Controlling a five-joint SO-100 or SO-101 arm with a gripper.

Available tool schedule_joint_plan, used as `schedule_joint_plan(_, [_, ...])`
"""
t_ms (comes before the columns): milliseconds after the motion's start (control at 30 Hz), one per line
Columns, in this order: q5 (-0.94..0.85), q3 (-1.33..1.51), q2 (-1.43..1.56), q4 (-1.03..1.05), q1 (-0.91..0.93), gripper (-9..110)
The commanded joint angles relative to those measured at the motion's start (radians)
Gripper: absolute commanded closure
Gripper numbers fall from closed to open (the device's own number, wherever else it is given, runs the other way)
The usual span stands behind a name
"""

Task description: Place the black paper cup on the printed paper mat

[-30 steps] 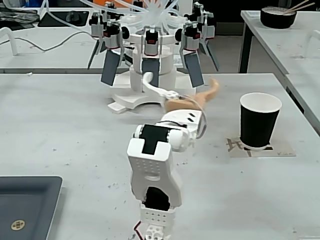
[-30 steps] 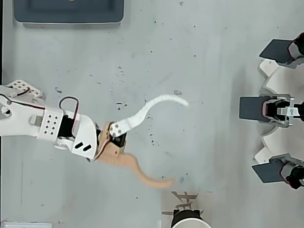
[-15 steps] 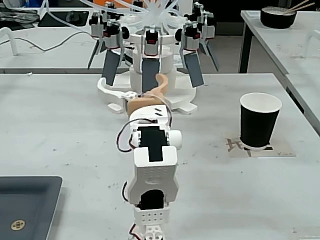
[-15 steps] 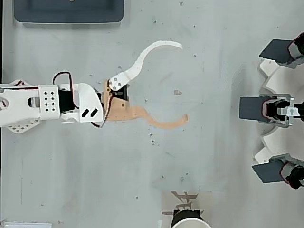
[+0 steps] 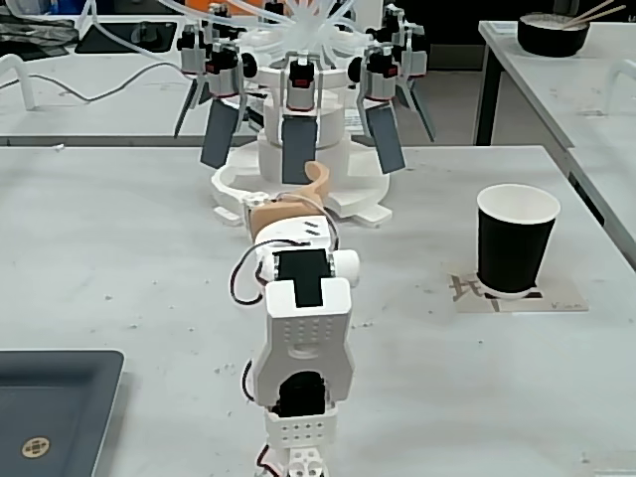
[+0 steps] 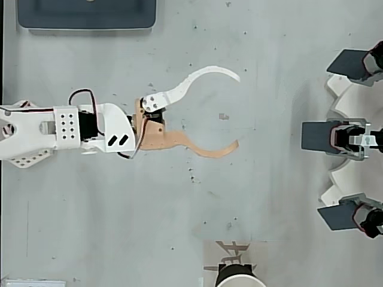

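The black paper cup (image 5: 517, 243) stands upright on the printed paper mat (image 5: 561, 298) at the right of the table in the fixed view. In the overhead view the cup's white rim (image 6: 239, 280) and part of its black side show at the bottom edge, on the mat (image 6: 230, 251). My gripper (image 6: 237, 110) is open, its white finger (image 6: 206, 75) and orange finger (image 6: 209, 149) spread wide with nothing between them. It lies low over the table's middle, well apart from the cup. In the fixed view the gripper (image 5: 270, 179) points away, toward the white device.
A white device with several black paddles and motors (image 5: 303, 99) stands at the table's far side (image 6: 350, 137). A dark grey tray (image 5: 50, 397) sits at the near left corner (image 6: 87, 15). A black bowl with chopsticks (image 5: 554, 35) rests on another table.
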Motion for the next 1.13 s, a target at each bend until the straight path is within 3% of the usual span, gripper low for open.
schedule_joint_plan(0, [0.046,-0.048,0.008,0.0,-0.006,85])
schedule_joint_plan(167, [0.101,-0.048,0.025,0.005,-0.005,92])
schedule_joint_plan(1100, [0.074,0.012,0.029,-0.021,0.009,89])
